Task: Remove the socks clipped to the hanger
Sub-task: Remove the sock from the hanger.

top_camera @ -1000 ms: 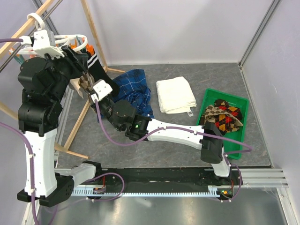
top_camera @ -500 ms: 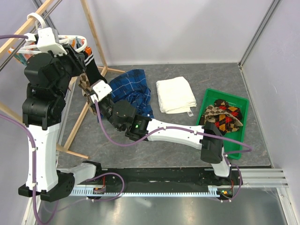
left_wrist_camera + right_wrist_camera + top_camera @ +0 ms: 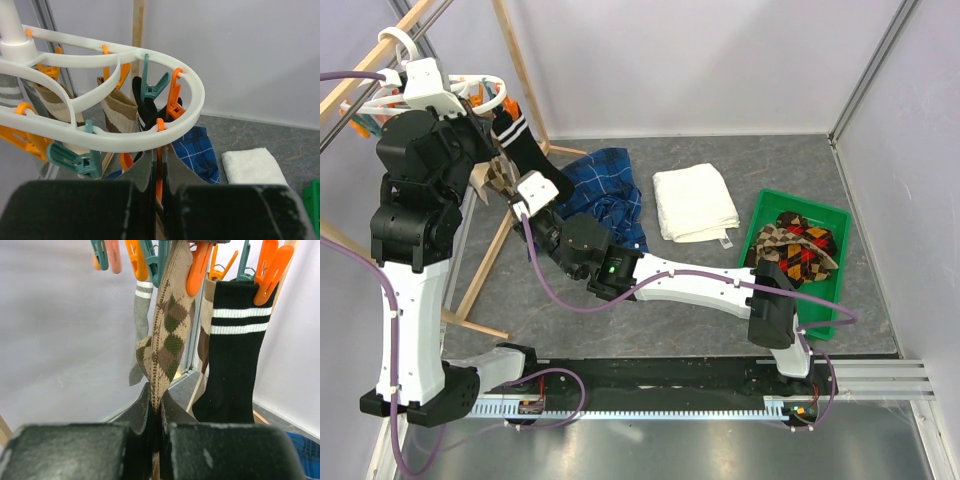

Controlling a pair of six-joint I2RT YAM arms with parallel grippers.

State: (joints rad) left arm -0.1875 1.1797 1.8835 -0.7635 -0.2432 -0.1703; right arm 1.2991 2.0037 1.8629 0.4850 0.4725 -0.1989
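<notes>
Over at the right of the grey table top [image 3: 650, 165], a green plastic rectangular bin [image 3: 807, 204] holds a heap of brown-tan argyle socks [image 3: 798, 246] with red and orange diamonds, piled toward its far end. From above, a link of the right arm covers the bin's near left corner.

The white plastic round laundry hanger [image 3: 192, 95] hangs at the far left, up among the wooden rack poles [image 3: 520, 70], with orange and teal pegs dangling from its ring. The left gripper [image 3: 159, 167] sits just under the ring's near edge. Its jaws are pressed together on an orange clothespin [image 3: 159, 131] that hangs straight down between them.

Several socks are clipped to the hanger. A brown-tan checkered sock [image 3: 167, 335] hangs from an orange peg, and the right gripper [image 3: 156, 410] is clamped on its lower end, fingers tight against the fabric on both sides. Just beside it hangs a black sock with two white stripes [image 3: 235, 370], also held by an orange peg. A grey sock with white bands [image 3: 141, 320] dangles behind the checkered one. A beige ribbed sock [image 3: 119, 112] shows inside the ring in the left wrist view.

On the table between the rack and the bin lie a crumpled blue plaid shirt [image 3: 612, 190] and, near it but apart, a folded white towel [image 3: 695, 203]. Neither is in any container.
</notes>
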